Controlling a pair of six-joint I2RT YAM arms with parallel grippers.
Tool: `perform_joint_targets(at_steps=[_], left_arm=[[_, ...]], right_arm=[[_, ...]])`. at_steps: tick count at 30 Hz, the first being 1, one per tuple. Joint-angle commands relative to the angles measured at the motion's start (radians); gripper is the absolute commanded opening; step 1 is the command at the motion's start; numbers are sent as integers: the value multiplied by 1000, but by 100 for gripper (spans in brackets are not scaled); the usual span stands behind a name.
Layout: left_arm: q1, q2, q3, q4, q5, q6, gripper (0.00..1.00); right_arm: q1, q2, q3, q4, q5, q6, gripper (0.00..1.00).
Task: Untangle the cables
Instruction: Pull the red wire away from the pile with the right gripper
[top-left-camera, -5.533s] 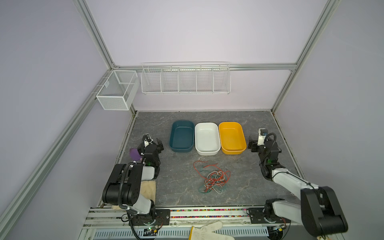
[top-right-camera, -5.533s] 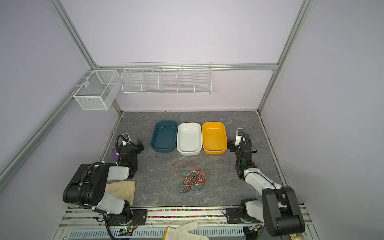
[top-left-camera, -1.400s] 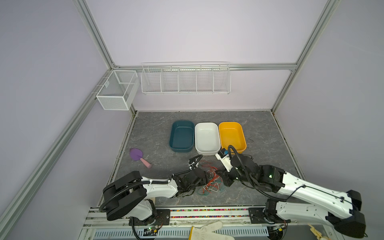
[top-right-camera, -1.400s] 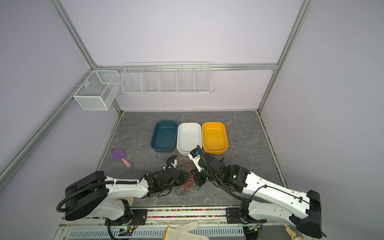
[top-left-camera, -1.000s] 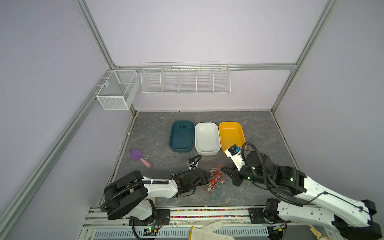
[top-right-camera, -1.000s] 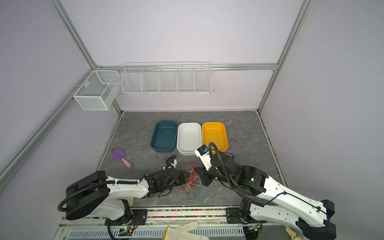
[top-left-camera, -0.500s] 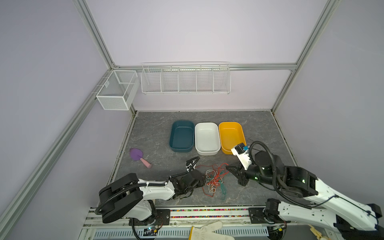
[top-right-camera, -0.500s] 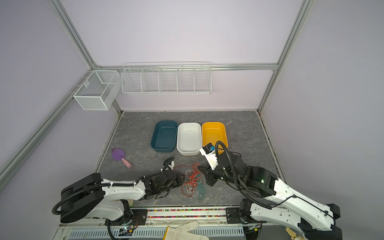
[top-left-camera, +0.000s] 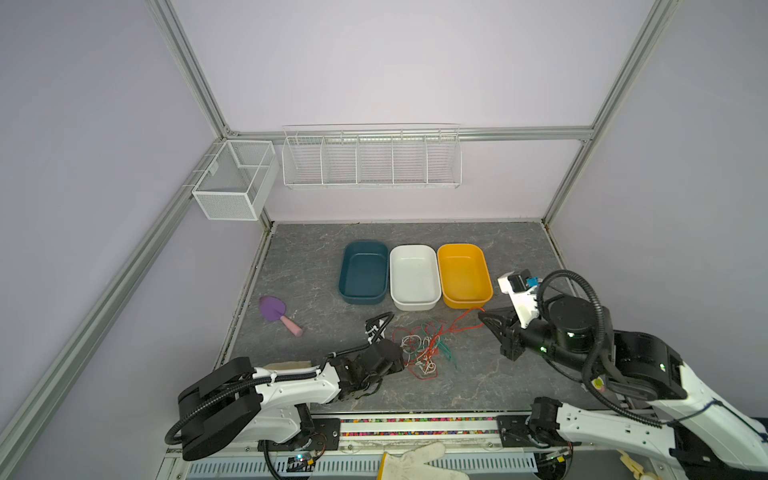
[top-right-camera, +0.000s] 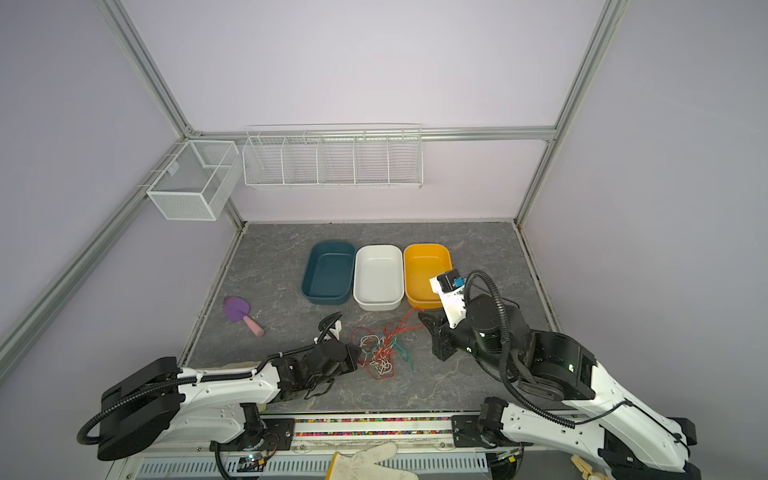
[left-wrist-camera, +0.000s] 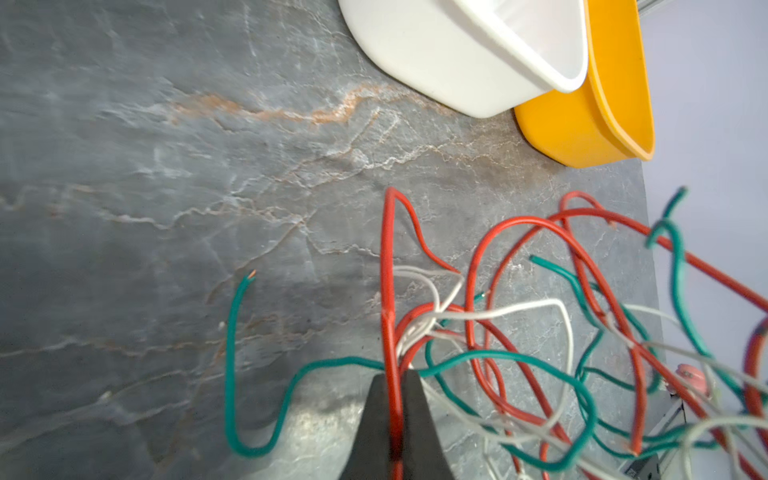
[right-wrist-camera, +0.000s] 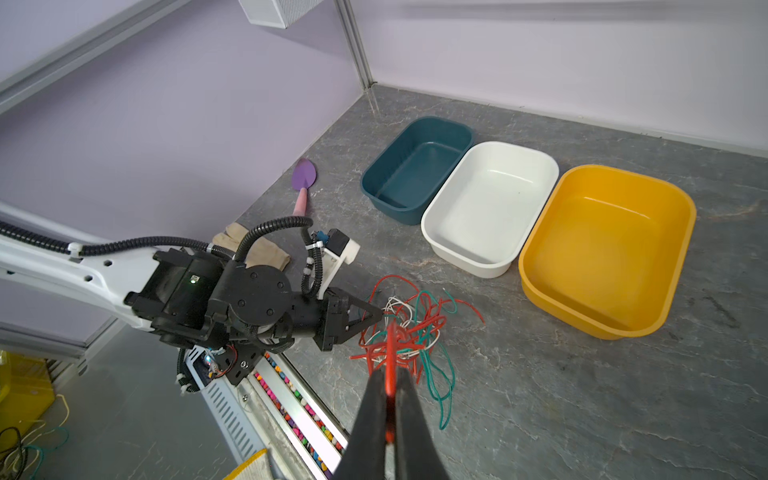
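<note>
Cables (top-left-camera: 424, 351) lie in a loose red, white and green heap on the desk (top-left-camera: 498, 374), near the middle of its front edge, just before the white bin (top-left-camera: 415, 305). That bin stands between the teal bin (top-left-camera: 361, 298) and the yellow bin (top-left-camera: 465, 303), side by side. Each shows only its bare floor. Through the rack (top-left-camera: 370, 166) and mesh box (top-left-camera: 232, 183) on the walls, only wire and wall show.

The left tool (top-left-camera: 400, 358) touches the heap's left side. In its wrist view the jaws are clamped on a red cable (left-wrist-camera: 388, 291). The right tool (top-left-camera: 483, 319) sits apart from the heap, by the yellow bin's front right corner. It pinches a red strand that runs up from the heap to its tips. Whether both grip the same cable cannot be told.
</note>
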Motion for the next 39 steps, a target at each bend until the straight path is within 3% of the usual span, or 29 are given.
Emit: perform_joint_targets(at_steps=[1, 10, 16, 26, 34, 39], left_arm=[[-5, -67, -21, -152, -93, -23, 0], [16, -300, -85, -315, -167, -30, 0], [37, -375, -97, -366, -166, -22, 0], [62, -226, -27, -373, -134, 14, 0], [63, -106, 29, -320, -107, 56, 0], [63, -66, 89, -314, -87, 85, 10]], right_arm=[[5, -41, 59, -33, 92, -19, 7], [5, -91, 85, -110, 192, -34, 7], [5, -93, 106, -210, 348, 8, 7], [6, -65, 337, -316, 482, -48, 7], [6, -14, 452, -342, 418, -88, 7], [6, 8, 437, -343, 436, -108, 7]])
